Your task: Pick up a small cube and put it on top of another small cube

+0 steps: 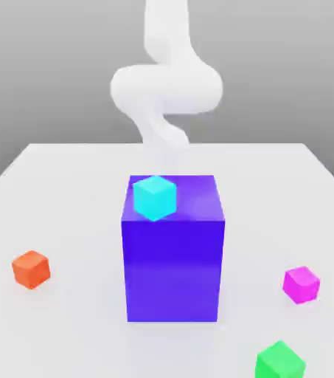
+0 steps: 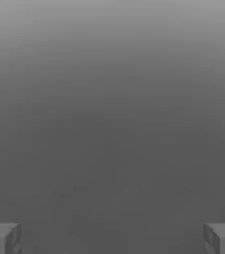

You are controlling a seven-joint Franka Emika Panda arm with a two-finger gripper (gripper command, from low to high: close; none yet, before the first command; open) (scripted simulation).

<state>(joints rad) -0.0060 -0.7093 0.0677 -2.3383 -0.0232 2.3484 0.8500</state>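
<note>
The gripper [image 2: 112, 238] hangs with its jaws spread wide, grasping nothing; the pink cube [image 1: 301, 284] sits on the table, just off the big blue block [image 1: 172, 251]; it looks light, stiff, glossy, perhaps slippery; pinch 2 opposite flat faces.

White table [image 1: 66, 184] bears blue-violet block [image 1: 173, 273], orange cube [image 1: 31, 269], small cube [image 1: 301, 284], green cube [image 1: 280, 362].

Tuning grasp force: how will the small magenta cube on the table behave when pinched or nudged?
The magenta cube looks rigid, with flat faces, so it will probably slide rather than roll. Its glossy finish hints that it may slip in a light pinch. It sits apart from the green cube and the blue block, so nothing should obstruct a nudge.
</note>
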